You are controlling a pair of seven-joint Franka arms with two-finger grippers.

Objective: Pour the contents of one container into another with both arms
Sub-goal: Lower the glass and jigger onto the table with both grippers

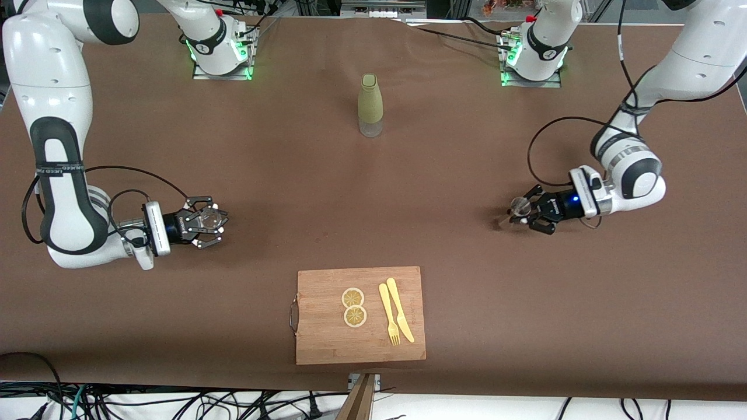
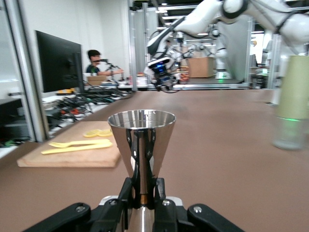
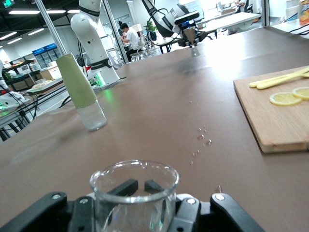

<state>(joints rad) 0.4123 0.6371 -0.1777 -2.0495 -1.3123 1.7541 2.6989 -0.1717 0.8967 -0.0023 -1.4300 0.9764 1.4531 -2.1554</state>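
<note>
Currently left gripper point(image 1: 521, 214), right of frame, pinches a steel cone cup point(image 2: 141, 140); right gripper point(image 1: 211, 221), left of frame, clamps a glass beaker point(image 3: 134, 195); bottle point(image 1: 370, 105) stands upper centre.

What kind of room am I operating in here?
Likely a robotics lab: more robot arms stand at other benches, a person sits at a desk beside a large monitor, and loose cables lie below the brown table.
</note>
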